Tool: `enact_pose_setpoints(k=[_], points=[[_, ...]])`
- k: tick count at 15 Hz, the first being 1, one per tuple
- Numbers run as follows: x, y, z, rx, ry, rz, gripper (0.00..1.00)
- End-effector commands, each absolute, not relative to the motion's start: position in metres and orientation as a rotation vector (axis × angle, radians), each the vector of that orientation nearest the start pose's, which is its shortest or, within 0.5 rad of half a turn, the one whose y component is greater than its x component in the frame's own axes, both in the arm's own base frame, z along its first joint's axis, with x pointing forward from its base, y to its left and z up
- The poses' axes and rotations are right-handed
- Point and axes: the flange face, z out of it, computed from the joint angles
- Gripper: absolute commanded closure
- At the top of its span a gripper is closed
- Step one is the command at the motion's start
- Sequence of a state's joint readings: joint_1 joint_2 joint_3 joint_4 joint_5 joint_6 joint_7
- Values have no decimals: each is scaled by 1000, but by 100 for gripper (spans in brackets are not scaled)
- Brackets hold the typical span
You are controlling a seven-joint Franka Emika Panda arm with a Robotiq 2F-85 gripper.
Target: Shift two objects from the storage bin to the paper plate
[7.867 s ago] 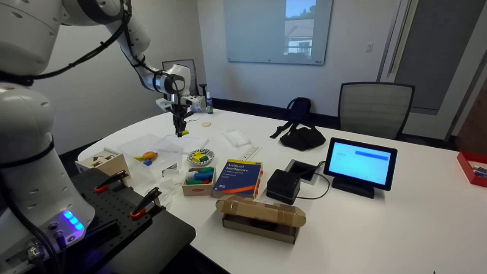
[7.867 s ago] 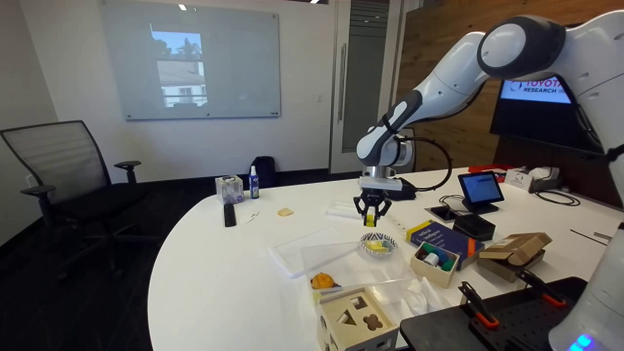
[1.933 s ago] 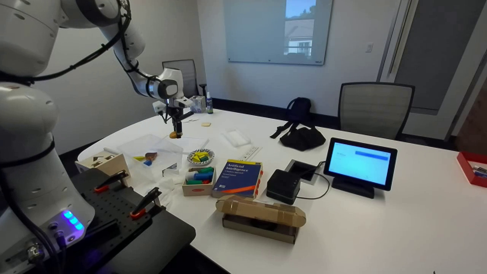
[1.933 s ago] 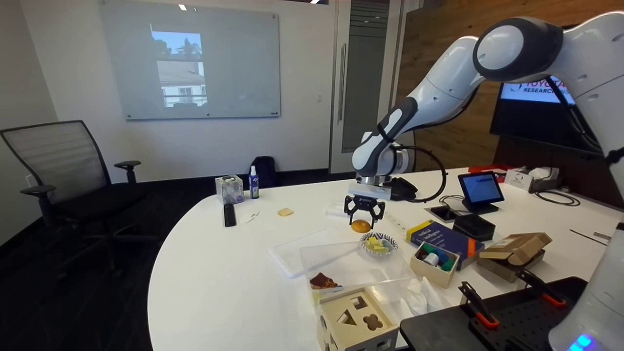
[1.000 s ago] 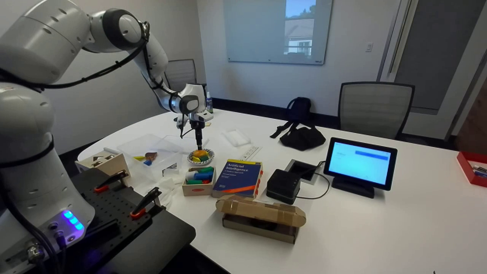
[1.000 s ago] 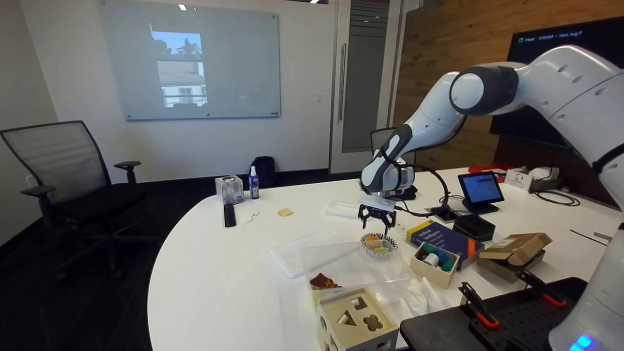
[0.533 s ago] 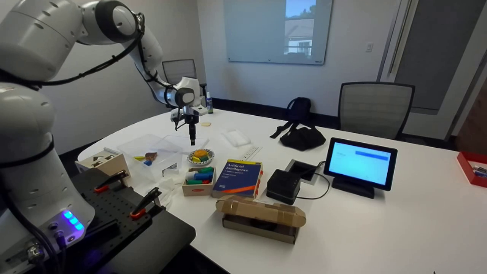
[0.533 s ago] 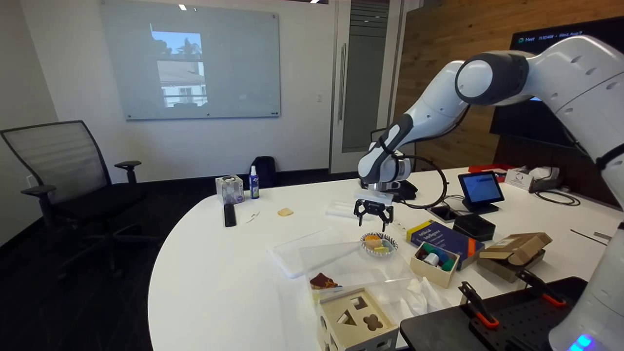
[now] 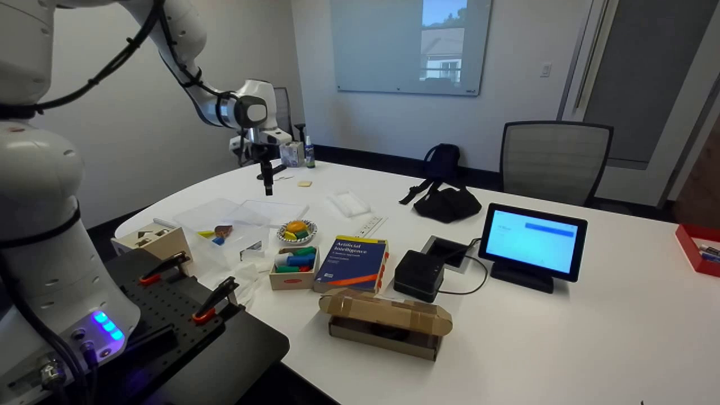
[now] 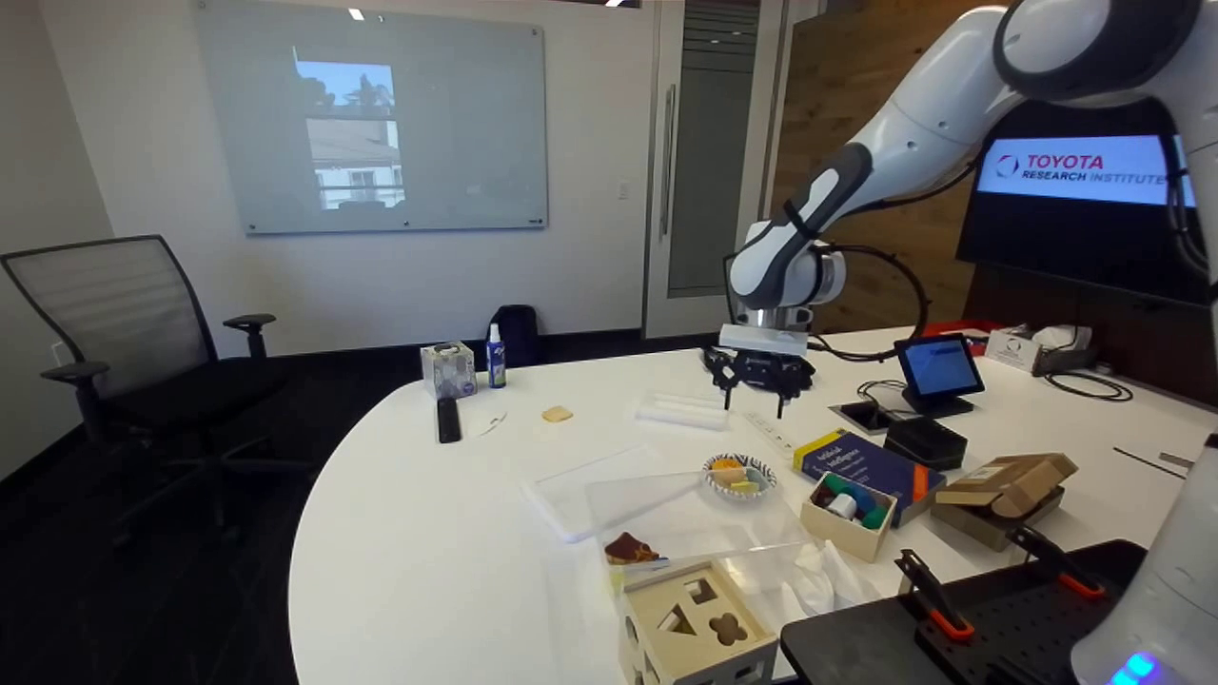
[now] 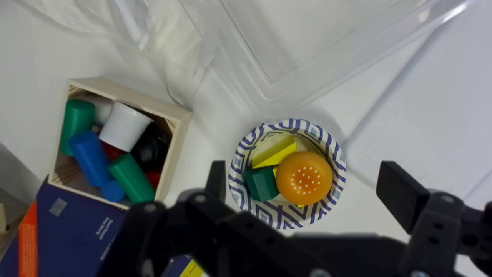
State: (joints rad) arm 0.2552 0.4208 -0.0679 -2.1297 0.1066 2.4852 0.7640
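From here the table [image 9: 551, 337] bears a paper plate [image 9: 313, 230], clear bin [image 9: 251, 232] at its nine o'clock, book [image 9: 353, 264] at four.

From 2 spots, both exterior views looked across the table [image 9: 523, 332] toward the same whiteboard [image 10: 419, 124]; the wrist view peered down, close above the plate [image 11: 239, 165].

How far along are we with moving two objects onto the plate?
Done: the orange bun, earlier in the storage bin, is on the paper plate; a yellow block lies there too, perhaps the one gripped earlier. In hand: nothing; the gripper is open. Left: if those make two, probably only retreating.
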Motion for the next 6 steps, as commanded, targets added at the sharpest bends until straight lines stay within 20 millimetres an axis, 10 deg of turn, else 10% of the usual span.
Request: enact_pose_setpoints(k=[1,6], points=[[495,107,252,-2963,933,72,0],[437,113,299,-2956,977,-24,0]])
